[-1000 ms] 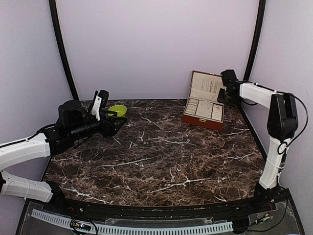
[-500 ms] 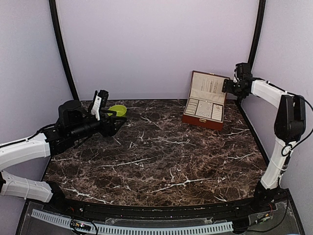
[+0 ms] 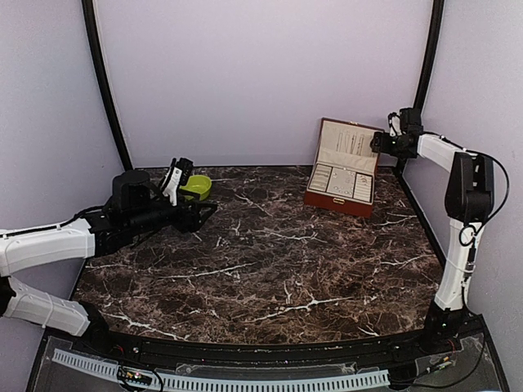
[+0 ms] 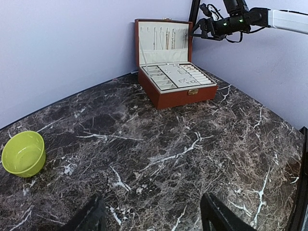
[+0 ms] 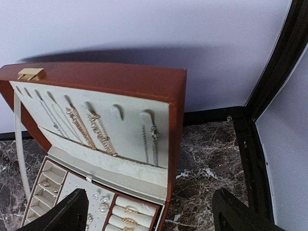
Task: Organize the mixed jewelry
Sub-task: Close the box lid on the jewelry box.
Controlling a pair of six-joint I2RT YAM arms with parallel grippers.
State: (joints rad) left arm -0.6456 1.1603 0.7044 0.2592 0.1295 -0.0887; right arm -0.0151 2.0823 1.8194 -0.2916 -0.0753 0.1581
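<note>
An open brown jewelry box (image 3: 338, 189) stands at the back right of the marble table. In its beige lid (image 5: 98, 126) hang gold chains (image 5: 91, 126) and a silvery chain (image 5: 153, 138). Small studs (image 5: 99, 198) and gold rings (image 5: 128, 210) lie in the tray below. My right gripper (image 3: 385, 142) hovers by the lid's right edge, open, and nothing sits between its fingers (image 5: 62, 216). My left gripper (image 3: 206, 214) hangs open and empty over the table's left part, beside the lime-green bowl (image 3: 196, 186). The bowl (image 4: 23, 153) looks empty.
Black frame posts rise at the back left (image 3: 102, 82) and back right (image 3: 425, 65), the right one close to my right arm. A purple wall closes off the back. The dark marble table (image 3: 278, 261) stretches between bowl and box.
My right gripper has opened wide and lifted away from the lid, back toward the right post. My left arm has shifted a little to the right.
</note>
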